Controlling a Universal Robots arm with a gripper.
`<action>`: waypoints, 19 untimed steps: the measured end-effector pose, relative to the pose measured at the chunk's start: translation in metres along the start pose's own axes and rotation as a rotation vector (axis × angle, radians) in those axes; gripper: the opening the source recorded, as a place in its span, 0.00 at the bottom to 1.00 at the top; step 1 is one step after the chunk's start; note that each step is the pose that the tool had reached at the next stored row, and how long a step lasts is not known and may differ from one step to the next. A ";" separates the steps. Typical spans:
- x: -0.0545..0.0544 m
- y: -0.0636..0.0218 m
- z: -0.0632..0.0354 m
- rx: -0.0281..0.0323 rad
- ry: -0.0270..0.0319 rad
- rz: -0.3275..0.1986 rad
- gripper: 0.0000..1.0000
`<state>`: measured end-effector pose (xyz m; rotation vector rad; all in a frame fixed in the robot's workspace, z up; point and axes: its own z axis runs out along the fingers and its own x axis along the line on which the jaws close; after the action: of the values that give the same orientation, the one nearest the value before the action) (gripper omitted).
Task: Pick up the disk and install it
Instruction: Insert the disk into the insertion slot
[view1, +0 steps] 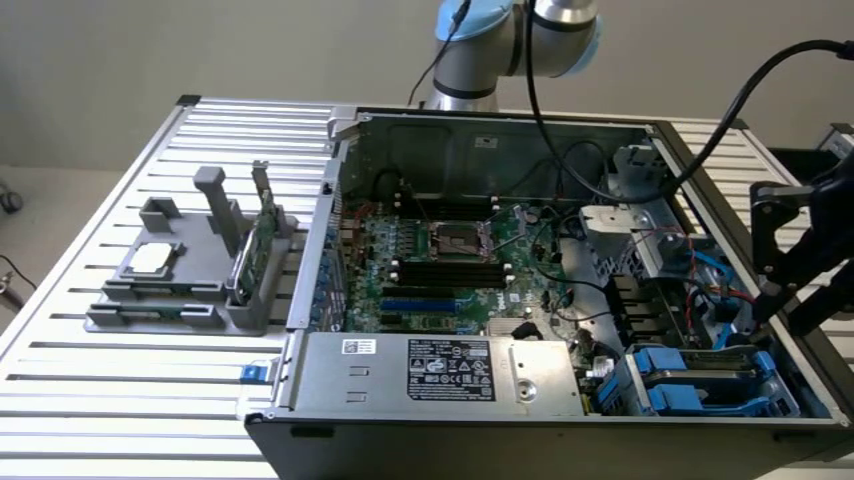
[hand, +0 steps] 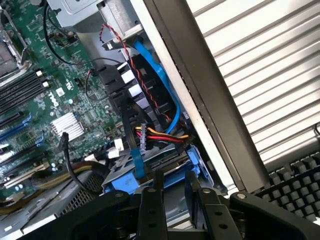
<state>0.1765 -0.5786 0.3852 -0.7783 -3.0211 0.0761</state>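
Closest to the wrist camera, the gripper (hand: 175, 192) is seen with its two black fingers (hand: 150, 205) set apart and nothing clamped between them. The gap is judged wide enough to take a carrier's edge. Just beyond the fingertips the disk (hand: 170, 162) is found, standing on edge in its blue carrier in the drive bay. This bay is at the near corner of the computer case (view1: 534, 135), on the exterior view's right.

In the exterior view the gripper (view1: 771, 300) is hung above the case's right wall, near the disk (view1: 703, 372) but apart from it, so no contact is made.

A bundle of coloured wires (hand: 162, 135) and a flat blue cable (hand: 162, 85) are draped beside the bay, presumably so that the disk's connectors can be reached. Whether any is plugged in cannot be told.

The power supply (view1: 441, 368) is fixed along the case's near edge, with the circuit board (view1: 441, 255) laid beyond it. On the slatted table (view1: 120, 410), well to the exterior view's left, a grey stand (view1: 180, 305) is placed. A small chip (view1: 151, 258) is kept flat on it and a green card (view1: 263, 235) upright, seemingly for easy gripping.
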 end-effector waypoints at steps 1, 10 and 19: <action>-0.001 -0.0003 0.0005 -0.0001 0.0002 0.004 0.31; -0.005 -0.0033 0.0107 -0.0006 0.0024 0.043 0.31; -0.005 -0.0034 0.0225 -0.0014 0.0086 0.163 0.31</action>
<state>0.1788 -0.5851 0.3629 -1.0206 -2.9440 0.0729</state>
